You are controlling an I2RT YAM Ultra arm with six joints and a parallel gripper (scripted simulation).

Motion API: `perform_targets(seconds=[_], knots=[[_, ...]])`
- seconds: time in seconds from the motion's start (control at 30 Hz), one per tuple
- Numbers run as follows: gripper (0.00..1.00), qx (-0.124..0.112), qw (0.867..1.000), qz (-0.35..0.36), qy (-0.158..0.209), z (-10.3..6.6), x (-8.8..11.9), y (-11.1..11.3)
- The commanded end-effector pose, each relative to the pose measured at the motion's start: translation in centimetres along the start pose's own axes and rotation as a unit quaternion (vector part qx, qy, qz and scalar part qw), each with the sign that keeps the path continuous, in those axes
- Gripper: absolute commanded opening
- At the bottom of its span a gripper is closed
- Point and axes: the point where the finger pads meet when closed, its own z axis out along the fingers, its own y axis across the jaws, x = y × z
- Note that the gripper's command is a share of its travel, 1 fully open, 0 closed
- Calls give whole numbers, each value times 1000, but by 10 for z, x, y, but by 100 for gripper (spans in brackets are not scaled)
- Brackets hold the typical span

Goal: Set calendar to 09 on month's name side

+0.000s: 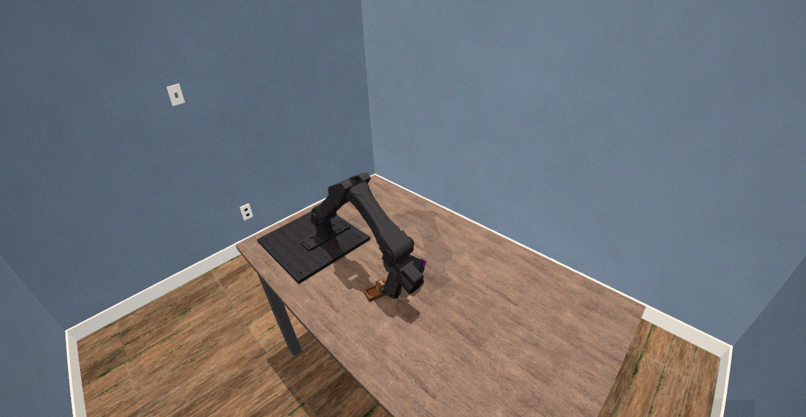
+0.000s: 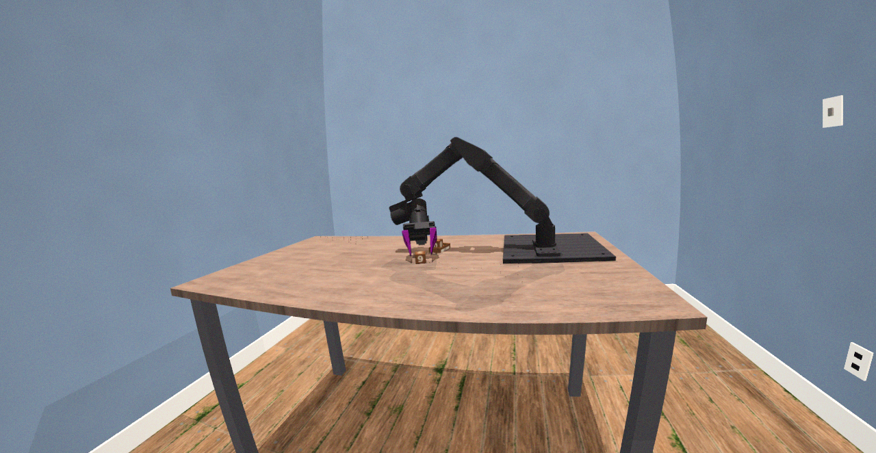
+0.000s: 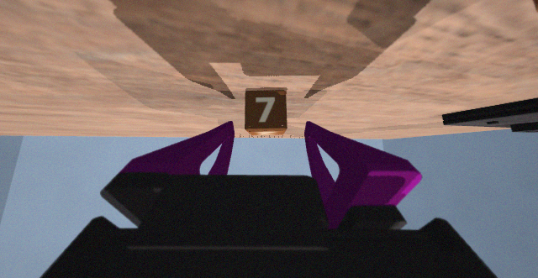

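A small brown cube point(image 3: 266, 109) stands on the wooden table, outside the tray. One side face shows a 7 in the wrist view, and another side face shows a 9 in the exterior view point(image 2: 419, 258). My gripper point(image 3: 269, 127) is open just above it, with the purple fingers apart on either side and a gap to each; it also shows in the exterior view point(image 2: 419, 247). The small brown tray point(image 2: 443, 243) lies flat just behind, toward the arm's base, and also shows in the top view point(image 1: 373, 292). Something small and brown sits in it; I cannot tell its digit.
The black base plate point(image 2: 558, 248) of the arm lies at the table's right in the exterior view, and its edge shows in the wrist view point(image 3: 489, 116). The table edges are far from the cube.
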Motion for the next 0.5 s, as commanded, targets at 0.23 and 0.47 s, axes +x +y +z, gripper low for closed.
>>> perform_targets(seconds=[0.23, 0.47], knots=[[66, -12, 1000, -10, 0, -31, 31, 3], [66, -12, 1000, -10, 0, -42, 42, 3]])
